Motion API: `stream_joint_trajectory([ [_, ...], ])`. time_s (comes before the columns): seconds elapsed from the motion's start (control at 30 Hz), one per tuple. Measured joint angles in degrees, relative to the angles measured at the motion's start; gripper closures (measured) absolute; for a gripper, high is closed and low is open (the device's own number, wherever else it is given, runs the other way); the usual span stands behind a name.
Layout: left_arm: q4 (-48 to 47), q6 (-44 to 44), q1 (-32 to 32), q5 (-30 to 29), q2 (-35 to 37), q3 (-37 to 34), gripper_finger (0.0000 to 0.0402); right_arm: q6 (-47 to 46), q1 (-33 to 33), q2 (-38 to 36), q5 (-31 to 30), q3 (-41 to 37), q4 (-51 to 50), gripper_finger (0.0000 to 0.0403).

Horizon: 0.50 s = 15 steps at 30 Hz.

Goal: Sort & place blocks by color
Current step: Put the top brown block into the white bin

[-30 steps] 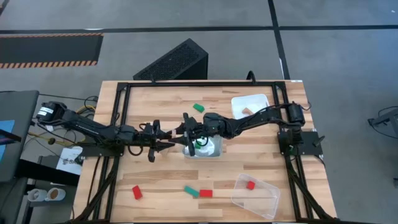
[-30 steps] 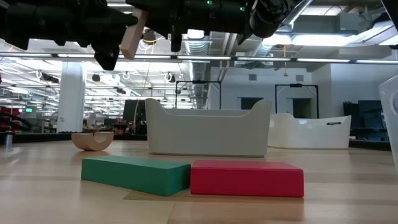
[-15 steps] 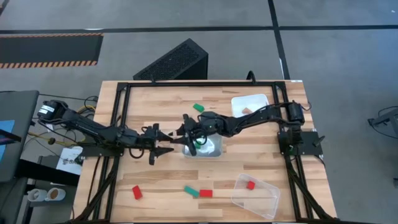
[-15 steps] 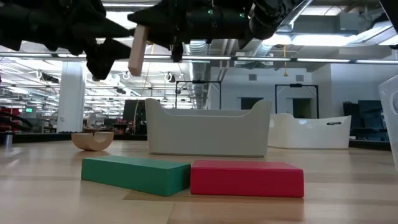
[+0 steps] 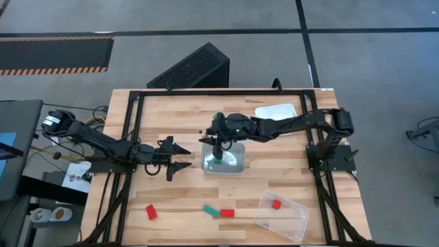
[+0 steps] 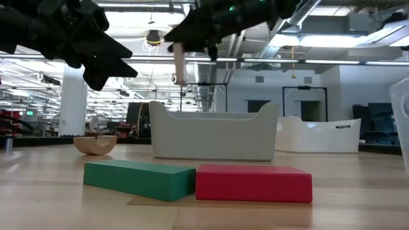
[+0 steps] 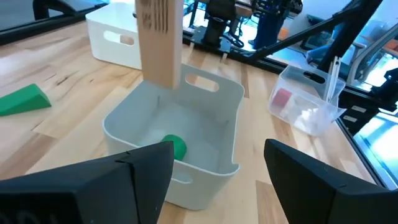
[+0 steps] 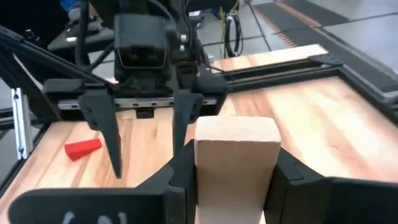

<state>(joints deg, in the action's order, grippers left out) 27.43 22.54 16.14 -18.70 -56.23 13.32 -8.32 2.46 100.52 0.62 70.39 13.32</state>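
Your plain wood block (image 8: 236, 163) is up in the air, upright, pinched between the fingers of the right gripper (image 5: 217, 140), and it hangs over the far left part of the pale tray (image 5: 236, 167) in the middle of the table. From table height you see the block (image 6: 179, 64) dangling long-side-down above that tray's (image 6: 211, 135) left end, clear of the rim. The left wrist camera catches it too: the block (image 7: 160, 40) stands over the tray (image 7: 219, 99), and down on the tray floor sits a small round green piece (image 7: 175, 147).

Your left gripper (image 5: 180, 157) is just beside the tray on its left, held above the table, fingers spread wide and holding nothing. You can see both dark fingers (image 7: 310, 169) apart in its own wrist view.

Looking wider: at the front of the table a green block (image 5: 210, 210) and a red block (image 5: 227, 213) lie end to end, touching. Another red block (image 5: 151, 212) lies well off to their left. A red block (image 5: 276, 204) rests inside the clear tray (image 5: 291, 223) at the front right. A green wedge (image 7: 23, 99) lies on the wood beyond the pale tray, and a white tray (image 5: 274, 110) sits at the back right.
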Motion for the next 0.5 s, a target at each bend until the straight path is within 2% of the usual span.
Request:
stream_joint_trajectory([
  [0.27, 0.43, -0.21, 0.00, -0.65, 0.00, 0.00, 0.0165, 0.76, -2.14, -6.33, -2.66, -4.31, -0.23, 0.0275],
  [0.37, 0.50, -0.21, -0.02, -1.38, 0.00, 0.00, 0.0165, -0.21, -1.08, -8.60, -4.20, -7.60, -0.07, 0.0266],
  [0.5, 0.74, -0.59, -0.02, -1.82, 0.00, 0.00, 0.0165, -1.21, 1.43, -12.57, -6.08, -13.71, 1.74, 0.0277],
])
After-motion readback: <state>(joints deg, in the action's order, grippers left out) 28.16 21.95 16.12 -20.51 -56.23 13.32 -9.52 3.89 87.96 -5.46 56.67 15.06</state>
